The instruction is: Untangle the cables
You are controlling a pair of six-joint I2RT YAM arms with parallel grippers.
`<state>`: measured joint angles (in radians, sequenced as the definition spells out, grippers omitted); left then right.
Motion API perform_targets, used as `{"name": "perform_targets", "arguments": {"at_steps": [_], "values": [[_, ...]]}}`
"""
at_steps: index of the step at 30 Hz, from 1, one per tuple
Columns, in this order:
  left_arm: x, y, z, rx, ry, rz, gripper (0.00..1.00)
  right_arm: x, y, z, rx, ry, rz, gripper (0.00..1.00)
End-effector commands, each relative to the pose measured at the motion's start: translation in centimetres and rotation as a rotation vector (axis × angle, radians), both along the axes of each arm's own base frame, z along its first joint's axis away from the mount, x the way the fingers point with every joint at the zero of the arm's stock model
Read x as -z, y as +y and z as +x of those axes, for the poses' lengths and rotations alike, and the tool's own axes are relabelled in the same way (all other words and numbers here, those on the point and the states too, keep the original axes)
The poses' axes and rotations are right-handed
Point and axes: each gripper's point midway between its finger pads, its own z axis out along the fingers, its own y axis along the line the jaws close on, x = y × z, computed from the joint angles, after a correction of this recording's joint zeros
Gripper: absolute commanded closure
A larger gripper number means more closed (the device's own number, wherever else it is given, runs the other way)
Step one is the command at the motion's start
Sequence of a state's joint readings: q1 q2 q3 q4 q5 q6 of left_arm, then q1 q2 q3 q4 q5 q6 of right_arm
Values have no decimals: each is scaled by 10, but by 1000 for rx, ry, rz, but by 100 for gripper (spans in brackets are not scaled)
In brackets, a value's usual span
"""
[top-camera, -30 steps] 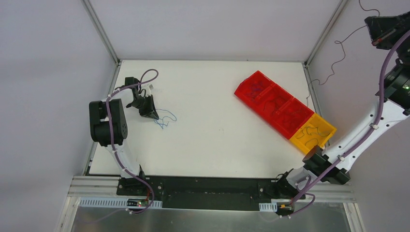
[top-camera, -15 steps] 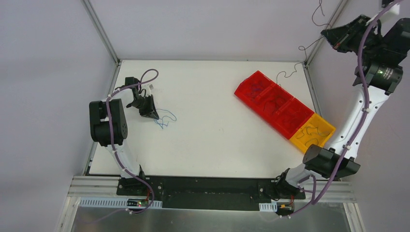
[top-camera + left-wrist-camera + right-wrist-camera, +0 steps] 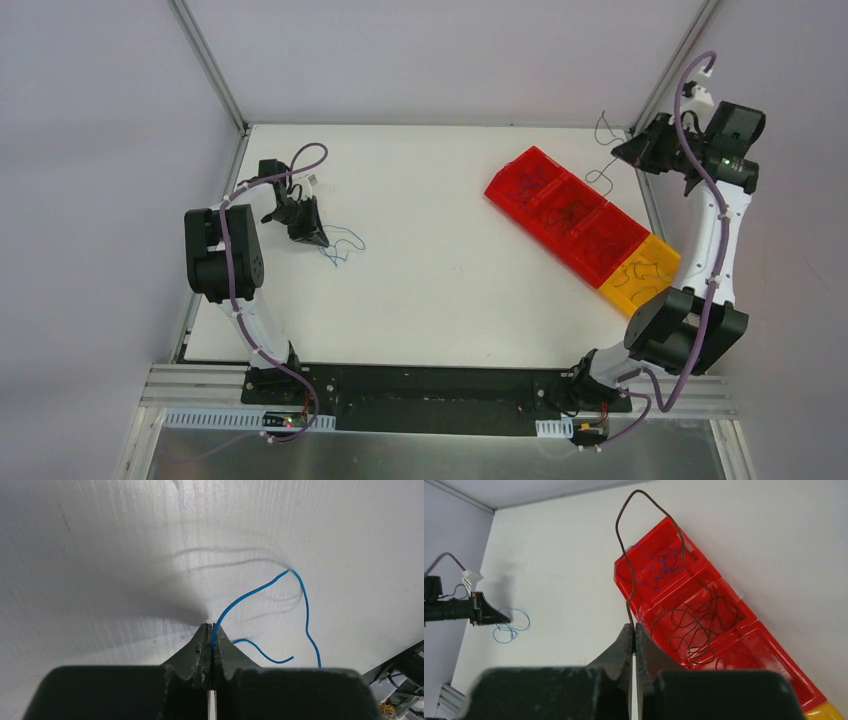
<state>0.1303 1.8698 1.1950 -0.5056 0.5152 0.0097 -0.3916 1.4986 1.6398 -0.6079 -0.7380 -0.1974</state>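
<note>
My L claw [image 3: 210,630] black, its wire [image 3: 289,570] blue. R claw [image 3: 633,630] black, its cable [image 3: 617,527] dk brown. Red bins [image 3: 514,175], yellow bin [image 3: 660,258], white table [image 3: 440,300].

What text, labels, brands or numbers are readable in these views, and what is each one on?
No readable text in any view.
Bins, table, left gripper, right gripper: no marks visible.
Rail: its fittings are too small to read.

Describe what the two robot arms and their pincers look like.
Both the left arm and right arm have white links with bulky black joint housings. A thick purple cable runs along each. The left pincer and right pincer have black fingers tapering to points.
</note>
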Motion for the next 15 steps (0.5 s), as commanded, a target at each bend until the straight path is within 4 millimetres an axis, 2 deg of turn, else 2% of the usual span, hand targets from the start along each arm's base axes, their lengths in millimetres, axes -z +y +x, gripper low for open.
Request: {"name": "perform_targets", "arguments": {"at_steps": [1, 5, 9, 12, 15], "values": [[-12, -5, -4, 5, -21, -9, 100, 21, 24, -5, -94, -12, -91, 100], [-14, -5, -7, 4, -25, -10, 100, 49, 44, 8, -146, 25, -74, 100], [-19, -5, -13, 4, -29, -5, 100, 77, 48, 21, -161, 75, -50, 100], [-25, -7, -17, 6, -36, -12, 100, 114, 40, 16, -179, 148, -104, 100], [-37, -18, -21, 26, -51, -77, 100, 150, 33, 3, -207, 218, -163, 100]]}}
